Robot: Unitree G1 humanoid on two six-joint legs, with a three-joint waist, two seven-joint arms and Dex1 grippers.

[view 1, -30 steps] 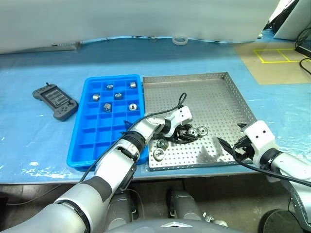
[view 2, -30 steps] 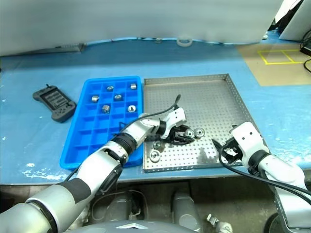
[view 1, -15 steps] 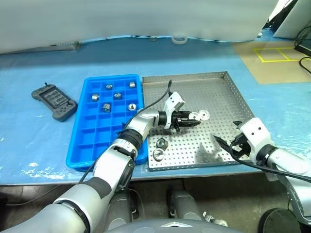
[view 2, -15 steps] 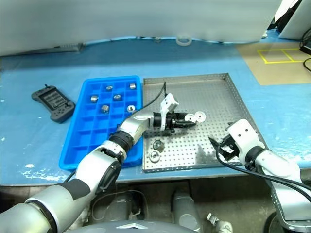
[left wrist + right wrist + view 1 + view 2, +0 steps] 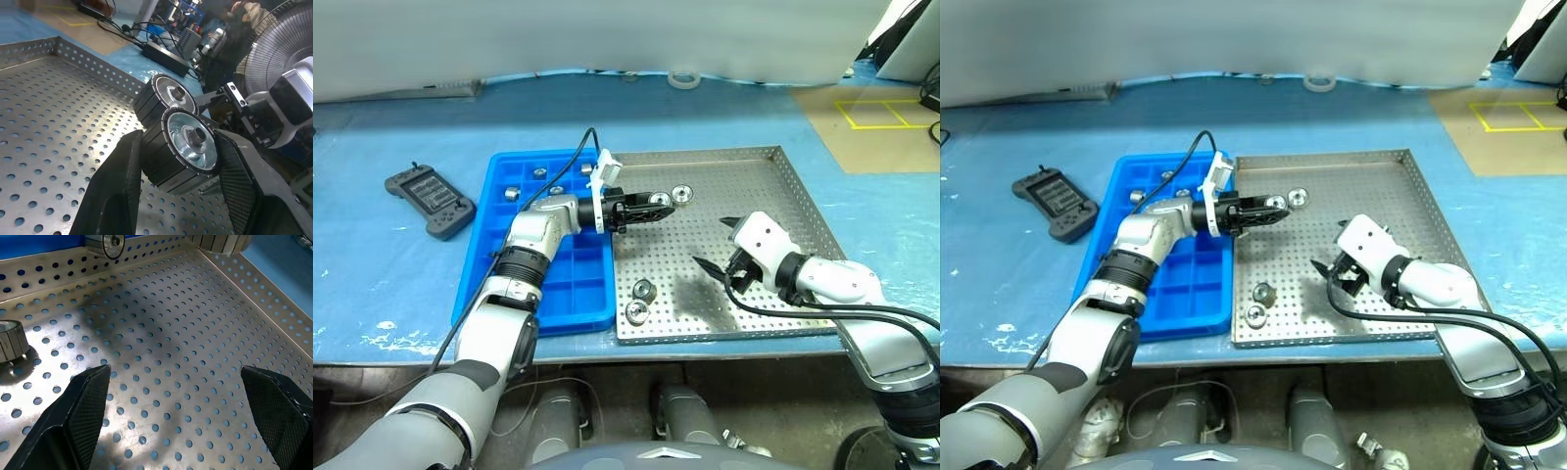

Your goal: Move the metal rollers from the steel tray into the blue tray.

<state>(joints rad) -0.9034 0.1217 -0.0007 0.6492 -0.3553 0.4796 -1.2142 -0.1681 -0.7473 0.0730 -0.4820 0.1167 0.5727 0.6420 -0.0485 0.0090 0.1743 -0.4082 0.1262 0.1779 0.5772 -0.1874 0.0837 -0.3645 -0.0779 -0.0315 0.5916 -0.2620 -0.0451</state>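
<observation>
Left end effector [image 5: 651,203] pinches a metal roller [image 5: 188,139] level above the steel tray [image 5: 773,211], apparently for carriage to the blue tray [image 5: 499,294] alongside, while the right end effector [image 5: 720,245] hovers spread over the steel tray near two remaining rollers [image 5: 641,301].

Workshop: taped table top, cables [image 5: 146,29], fan [image 5: 288,34].
</observation>
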